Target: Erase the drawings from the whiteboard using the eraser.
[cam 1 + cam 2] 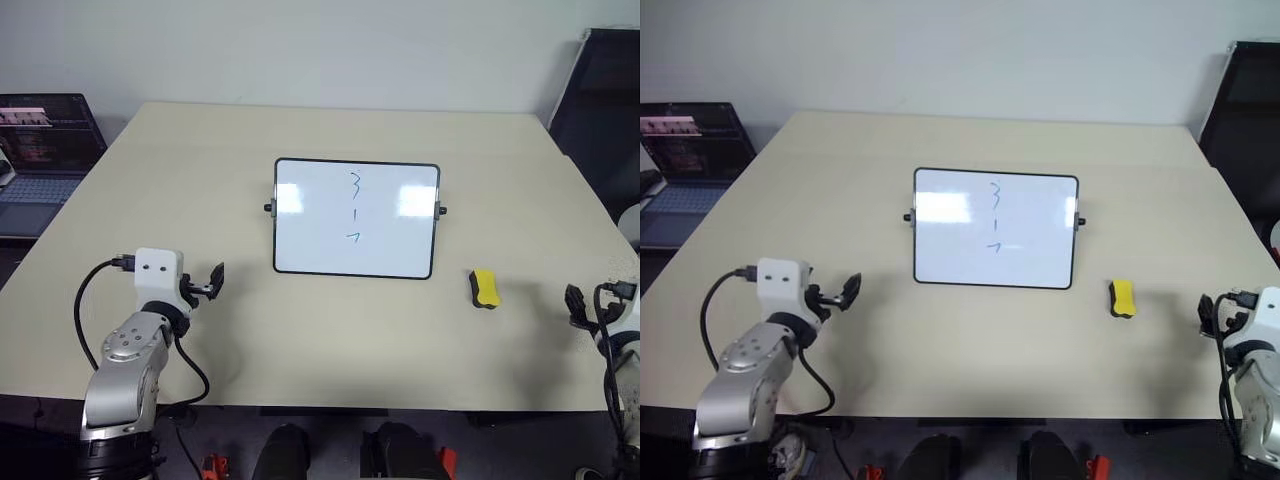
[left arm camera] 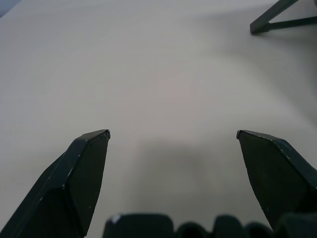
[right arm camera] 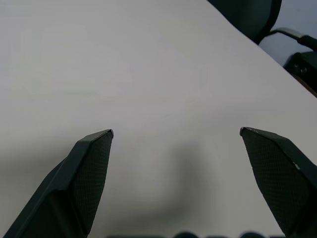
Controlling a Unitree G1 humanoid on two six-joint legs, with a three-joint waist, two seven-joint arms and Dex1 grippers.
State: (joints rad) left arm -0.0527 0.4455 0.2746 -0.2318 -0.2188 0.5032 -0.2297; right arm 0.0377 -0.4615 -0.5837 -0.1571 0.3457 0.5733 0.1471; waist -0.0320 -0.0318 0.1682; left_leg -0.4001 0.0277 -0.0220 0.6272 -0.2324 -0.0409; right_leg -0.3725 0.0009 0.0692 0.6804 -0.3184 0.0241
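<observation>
Nearest to where I am standing, the left end effector (image 1: 212,281) is hovering over the near left part of the pale table (image 1: 330,350), its two black fingers (image 2: 84,173) spreading wide with nothing between them but bare tabletop. Over at the near right edge, the right end effector (image 3: 176,134) is hanging just as open, its fingers (image 3: 84,178) standing well apart above an empty stretch of table and gripping nothing. A little further in, the eraser (image 1: 484,288), a small yellow block, is lying flat on the table, between the right end effector and the board and just off the board's lower right corner, not touching either. Beyond it, near the middle of the table, the whiteboard (image 1: 310,240) is standing tilted back on its side knobs, and the drawings (image 1: 354,209) are showing in a column down its centre: a "3", a short stroke and a "7"-like mark. Farthest off, a laptop (image 1: 40,150) is sitting open beside the table's far left corner.
</observation>
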